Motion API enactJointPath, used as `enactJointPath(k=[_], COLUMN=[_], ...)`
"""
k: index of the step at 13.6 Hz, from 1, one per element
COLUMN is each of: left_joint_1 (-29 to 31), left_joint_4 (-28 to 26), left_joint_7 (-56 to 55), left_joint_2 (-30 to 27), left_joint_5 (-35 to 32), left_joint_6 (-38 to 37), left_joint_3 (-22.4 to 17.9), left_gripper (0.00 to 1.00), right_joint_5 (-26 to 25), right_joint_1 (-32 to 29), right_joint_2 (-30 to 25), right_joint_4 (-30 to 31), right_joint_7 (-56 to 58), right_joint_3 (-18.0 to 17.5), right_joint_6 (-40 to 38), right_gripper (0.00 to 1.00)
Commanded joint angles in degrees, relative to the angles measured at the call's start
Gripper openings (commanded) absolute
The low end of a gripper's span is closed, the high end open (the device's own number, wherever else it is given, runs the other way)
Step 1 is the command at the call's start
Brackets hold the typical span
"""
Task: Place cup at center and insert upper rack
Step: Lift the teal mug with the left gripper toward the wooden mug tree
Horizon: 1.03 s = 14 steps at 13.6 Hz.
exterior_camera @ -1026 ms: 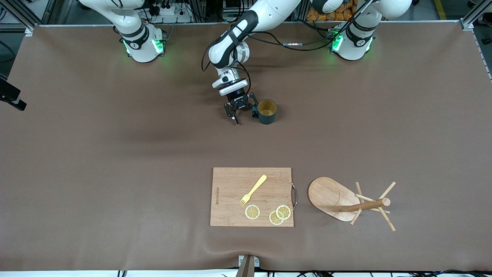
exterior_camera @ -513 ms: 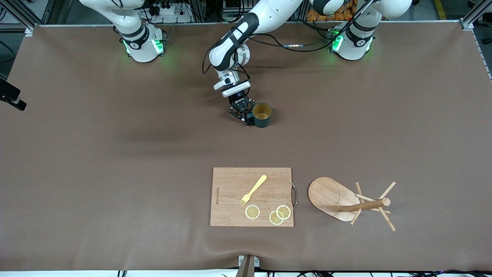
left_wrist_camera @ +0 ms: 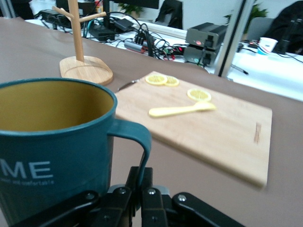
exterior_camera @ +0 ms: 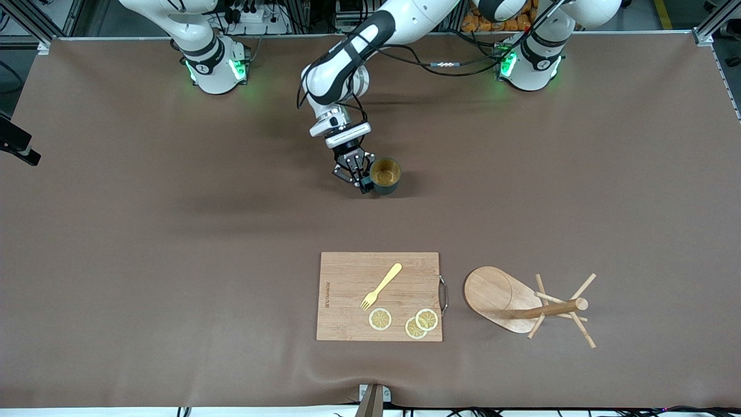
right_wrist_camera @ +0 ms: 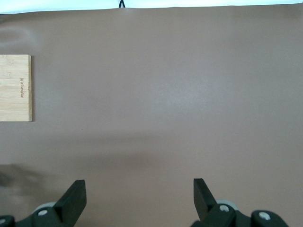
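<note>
Right arm waits at its base near the top edge of the tabletop (exterior_camera: 116, 231); its own tool (right_wrist_camera: 139, 196) shows in part at the left edge of the front view and in the right wrist view, fingers spread wide with nothing between them, over bare brown cover, a corner of the cutting board at the frame edge.

Left arm reaches from its base in toward the middle of the tabletop. Left tool (exterior_camera: 354, 176) is clenched on the handle of the cup (exterior_camera: 385, 176). In the left wrist view the dark fingers (left_wrist_camera: 142, 189) pinch the handle loop from below, and the cup (left_wrist_camera: 52, 142) stands upright: teal-green outside, yellowish-tan inside, white letters "ME" on its wall. Whether the cup's bottom touches the tabletop or is just clear of it, I cannot tell.

Cutting board (exterior_camera: 379, 296), rectangular wood with a metal handle at the end toward the left arm's side, lies nearer to the front camera than the cup, well apart from it. On it: 1 yellow fork (exterior_camera: 381, 286) lying at an angle and 3 lemon slices (exterior_camera: 405, 321), 2 of them overlapping.

Upper rack (exterior_camera: 524, 304), a light wooden mug tree, stands just beside the board toward the left arm's end of the tabletop: oval base, central pole, thin angled pegs. It is upright, apart from the board.
</note>
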State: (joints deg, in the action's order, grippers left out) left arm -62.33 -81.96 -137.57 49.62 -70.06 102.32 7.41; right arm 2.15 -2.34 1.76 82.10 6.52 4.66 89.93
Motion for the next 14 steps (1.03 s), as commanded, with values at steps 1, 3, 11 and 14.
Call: enactJointPath(k=[1,3,11,14], left_joint_1=[4.4,7.56,21.19,24.87], left_joint_4=[4.32,8.46,9.71,9.71], left_joint_7=[10.79,16.87,19.61,21.64], left_joint_2=[-4.16,-6.27,-16.82,-18.14], left_joint_5=[8.4,13.43,31.98,39.71], left_joint_6=[-0.19,-0.19,10.7,16.05], left_joint_3=[1.02,1.11,1.11,1.11], left_gripper=[0.0,0.0,0.0,0.0], right_joint_5=[-0.74,-0.74,-0.74,-0.74], right_joint_1=[0.23,0.23,0.23,0.23], right_joint_2=[0.27,0.27,0.27,0.27], right_joint_4=[-1.15,-1.15,-1.15,-1.15], right_joint_7=[0.16,0.16,0.25,0.25], right_joint_3=[0.18,0.18,0.18,0.18], right_joint_6=[-0.98,-0.98,-0.98,-0.98], right_gripper=[1.0,1.0,1.0,1.0])
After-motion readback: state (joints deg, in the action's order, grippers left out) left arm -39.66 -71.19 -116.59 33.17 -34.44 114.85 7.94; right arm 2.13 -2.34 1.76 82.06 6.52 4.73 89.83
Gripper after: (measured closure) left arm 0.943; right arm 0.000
